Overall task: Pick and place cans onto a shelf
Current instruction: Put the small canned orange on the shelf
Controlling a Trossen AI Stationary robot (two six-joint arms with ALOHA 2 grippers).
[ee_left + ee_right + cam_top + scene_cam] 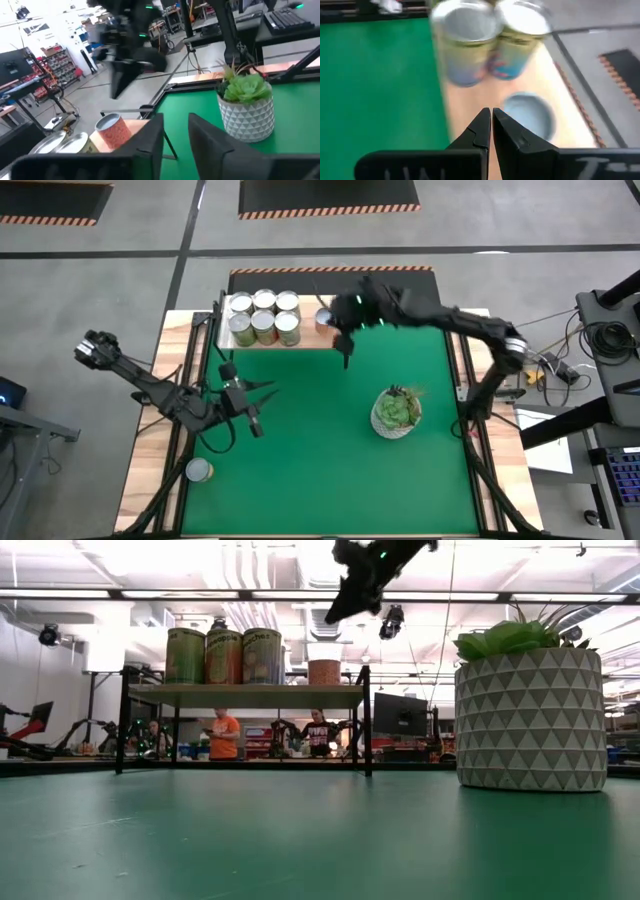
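The light-wood shelf stands at the far edge of the green mat. Six cans stand grouped on its left part, and an orange can stands alone near its right end; it also shows in the right wrist view. Another can stands on the green mat at the near left. My right gripper is shut and empty, raised just in front of the orange can. My left gripper hangs nearly shut and empty over the mat's left part.
A white patterned pot with a green plant stands on the mat's right part. The green mat covers most of the table. In the low view people show in the room behind the shelf.
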